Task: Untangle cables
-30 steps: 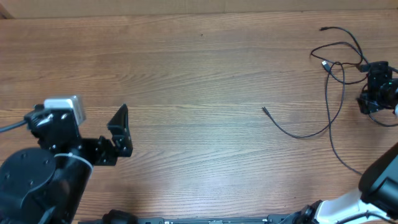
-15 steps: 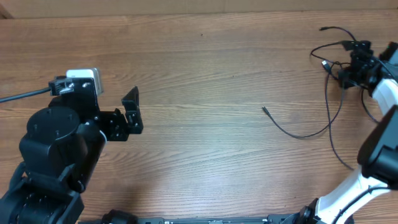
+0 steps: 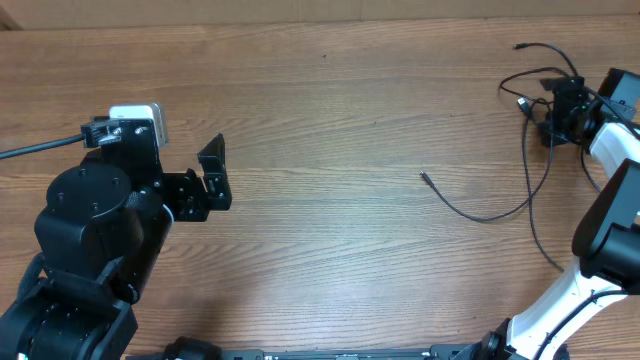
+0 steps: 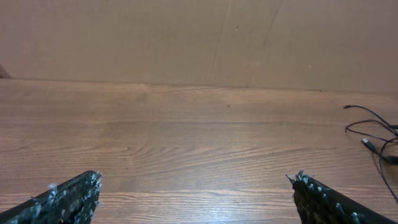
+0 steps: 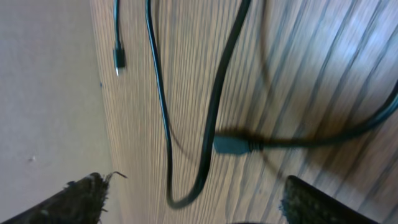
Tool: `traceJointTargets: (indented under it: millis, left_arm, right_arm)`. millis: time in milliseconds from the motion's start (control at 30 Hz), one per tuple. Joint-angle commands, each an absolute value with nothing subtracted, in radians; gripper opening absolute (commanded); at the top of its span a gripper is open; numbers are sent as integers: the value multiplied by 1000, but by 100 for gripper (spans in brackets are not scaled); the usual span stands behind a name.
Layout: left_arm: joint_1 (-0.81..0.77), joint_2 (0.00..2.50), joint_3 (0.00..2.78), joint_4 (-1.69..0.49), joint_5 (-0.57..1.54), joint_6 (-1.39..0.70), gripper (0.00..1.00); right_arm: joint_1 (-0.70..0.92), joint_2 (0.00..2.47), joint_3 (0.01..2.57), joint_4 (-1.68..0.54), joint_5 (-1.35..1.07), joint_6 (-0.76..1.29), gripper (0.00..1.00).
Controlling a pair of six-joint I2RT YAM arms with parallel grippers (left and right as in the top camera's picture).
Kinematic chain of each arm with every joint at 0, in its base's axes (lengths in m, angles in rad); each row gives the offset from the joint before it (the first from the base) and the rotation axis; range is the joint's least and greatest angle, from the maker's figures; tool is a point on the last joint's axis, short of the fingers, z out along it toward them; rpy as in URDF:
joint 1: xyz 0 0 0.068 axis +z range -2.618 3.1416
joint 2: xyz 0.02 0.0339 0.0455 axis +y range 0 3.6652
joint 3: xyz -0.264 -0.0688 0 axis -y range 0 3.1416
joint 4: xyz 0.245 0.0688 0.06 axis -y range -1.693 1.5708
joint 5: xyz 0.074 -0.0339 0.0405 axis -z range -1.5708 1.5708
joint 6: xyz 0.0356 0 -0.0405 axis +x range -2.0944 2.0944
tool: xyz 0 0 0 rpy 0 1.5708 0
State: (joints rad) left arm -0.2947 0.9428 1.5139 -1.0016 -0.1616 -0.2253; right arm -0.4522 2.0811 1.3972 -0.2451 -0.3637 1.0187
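Progress was judged slight: the cables were seen heaped in loose loops at the table's far right corner, strands crossed over one another, nothing yet pulled free. One long strand was laid out toward the middle, its free end lying alone on bare wood. That much could be called spread; the rest was left to do.

The right gripper was placed right over the tangle. In its wrist view the fingers were found apart, with cords running across the wood between them and nothing clamped. A plug was caught there, just beside a bent strand, and a smaller plug farther off.

The left gripper was spread wide too, well apart from the cables, over bare wood, with nothing gripped.

Counts were taken: two grippers, one table, three plug ends picked out from overhead. The number of cables could not be fixed, the loops being too crossed to follow. At least two were made out, and the parting of each was judged yet to be done.
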Motion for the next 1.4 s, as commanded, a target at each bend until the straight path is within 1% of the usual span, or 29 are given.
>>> traceJointTargets:
  millis: [0,233,333,467,600,833,967,1000,1067,1100,1133,1200,1233,1367]
  left_arm:
    - [-302,941,1512,-994,-176,-202,100]
    - [-302,941,1512,-987,-176,-202,99]
    - [-302,941,1512,-985,-176,-202,100]
    - [-302,941,1512,-986,-175,-206,100]
    - [-302,941,1512,-986,-175,-206,100]
    - [-302,941,1512,-985,-169,-210,99]
    - [-302,941,1512,-985,-167,-210,99]
    - [-302,941,1512,-985,-167,-210,100]
    - [-302,941,1512,-986,-164,-211,99]
    - [-302,941,1512,-986,-164,-214,100]
    - [-302,941,1512,-986,-164,-215,99]
    - [-302,941,1512,-986,-164,-216,99]
    - [-302,941,1512,-986,-164,-218,100]
    - [-302,942,1512,-986,-163,-218,100]
  right_arm:
    - [-461,2081,1428,-233,-290,990,85]
    - [-461,2088,1448,-197,-264,960,86]
    - [-461,2097,1493,-230,-262,910,86]
    - [-461,2121,1574,-334,-229,838,86]
    - [-461,2152,1586,-397,-210,828,76]
    - [-460,2179,1586,-430,-215,829,75]
    - [-460,2180,1586,-434,-217,837,66]
    - [-460,2181,1586,-429,-217,837,58]
    - [-460,2185,1586,-425,-217,842,28]
    - [-459,2185,1586,-425,-217,846,17]
    - [-459,2186,1586,-425,-217,847,12]
    - [-459,2187,1586,-425,-218,847,8]
    - [-459,2187,1586,-426,-218,847,4]
    - [-459,2187,1586,-424,-227,846,4]
